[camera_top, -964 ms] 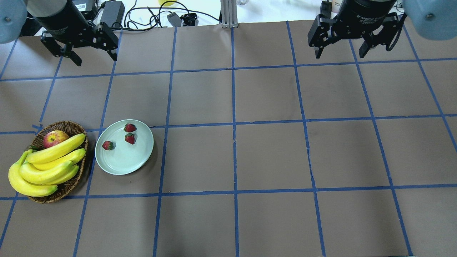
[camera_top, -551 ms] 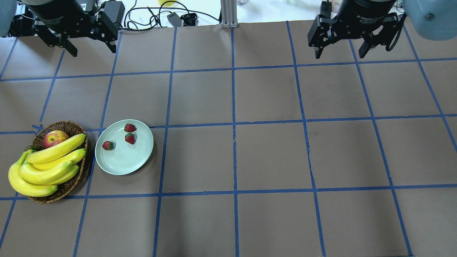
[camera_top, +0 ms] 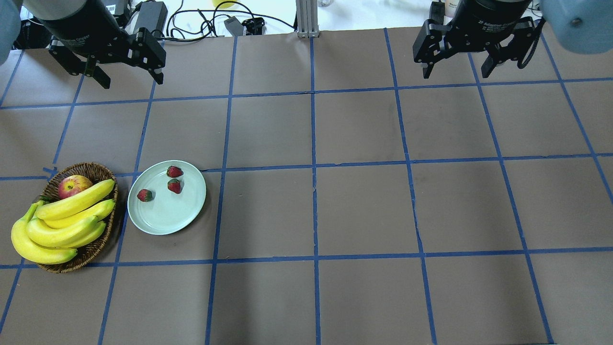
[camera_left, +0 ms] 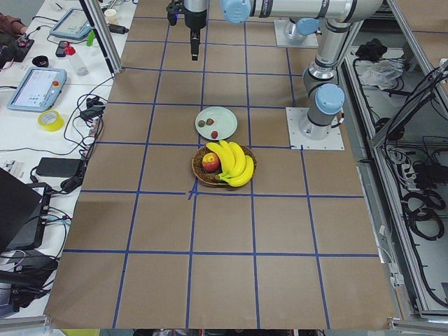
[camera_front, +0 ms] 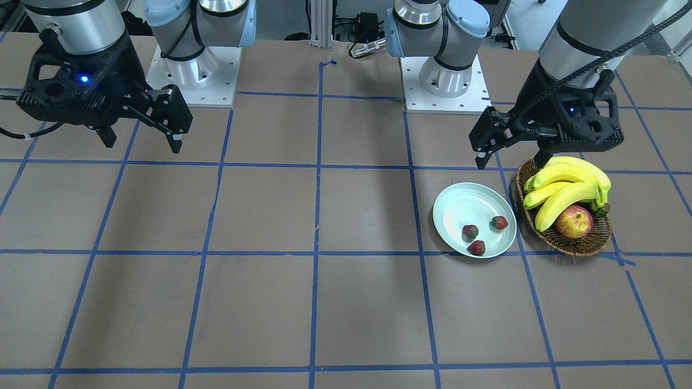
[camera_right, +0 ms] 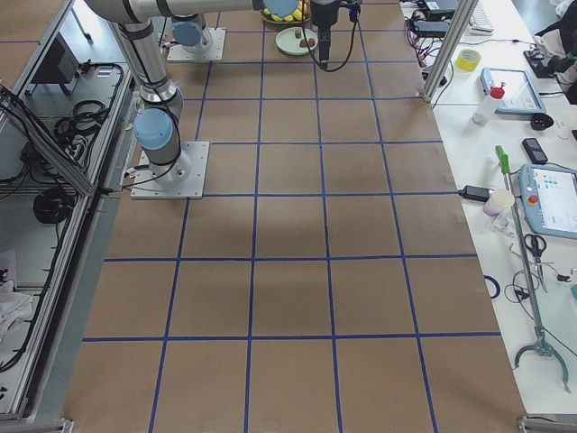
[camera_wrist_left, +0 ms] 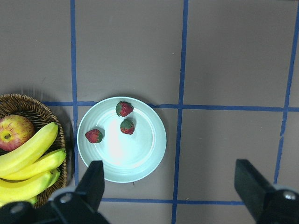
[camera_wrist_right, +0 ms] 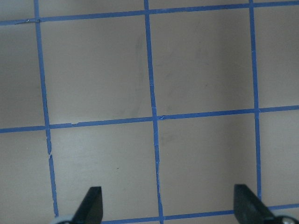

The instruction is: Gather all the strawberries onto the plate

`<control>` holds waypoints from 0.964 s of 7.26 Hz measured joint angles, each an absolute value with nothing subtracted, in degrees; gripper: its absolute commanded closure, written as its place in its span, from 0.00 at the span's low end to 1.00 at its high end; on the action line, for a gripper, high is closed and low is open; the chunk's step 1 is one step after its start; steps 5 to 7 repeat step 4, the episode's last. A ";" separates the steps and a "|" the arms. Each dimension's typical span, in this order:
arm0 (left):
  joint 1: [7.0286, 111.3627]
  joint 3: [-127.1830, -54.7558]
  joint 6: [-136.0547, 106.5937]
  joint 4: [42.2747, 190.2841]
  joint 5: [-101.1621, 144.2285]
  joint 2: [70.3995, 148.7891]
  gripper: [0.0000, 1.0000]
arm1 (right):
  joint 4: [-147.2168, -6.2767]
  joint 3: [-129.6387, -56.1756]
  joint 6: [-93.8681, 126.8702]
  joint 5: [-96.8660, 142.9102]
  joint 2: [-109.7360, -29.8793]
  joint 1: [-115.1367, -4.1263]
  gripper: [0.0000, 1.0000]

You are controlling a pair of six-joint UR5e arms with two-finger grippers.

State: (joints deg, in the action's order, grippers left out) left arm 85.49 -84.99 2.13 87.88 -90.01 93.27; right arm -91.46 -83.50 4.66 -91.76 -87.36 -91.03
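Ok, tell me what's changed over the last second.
Only the left gripper moved: it drifted up the overhead view, then came back down, ending slightly rightward, open and empty. The right gripper, the three strawberries on the plate and the basket stayed put.

My bench (camera_top: 364, 206) is covered in brown paper, with blue tape lines (camera_top: 313, 191) marking it into squares. An aluminium post (camera_top: 306, 17) stands at the middle of its far edge. Beyond that edge runs a white table (camera_left: 21, 143) carrying tablets (camera_left: 36, 87), a yellow tape roll (camera_left: 50, 120), a black laptop (camera_left: 17, 206) and a power brick (camera_top: 152, 13). Past my own edge, black cables (camera_left: 413, 203) lie in coils. The light is even and the shadows are soft.
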 measured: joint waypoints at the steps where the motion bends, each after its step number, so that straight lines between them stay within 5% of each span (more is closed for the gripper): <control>1: 86.61 -85.89 2.01 87.89 -90.04 92.96 0.00 | -91.45 -83.50 4.66 -91.74 -87.36 -91.04 0.00; 7: 88.16 -86.44 1.88 89.00 -90.11 92.13 0.00 | -91.53 -83.49 4.73 -91.56 -87.36 -91.10 0.00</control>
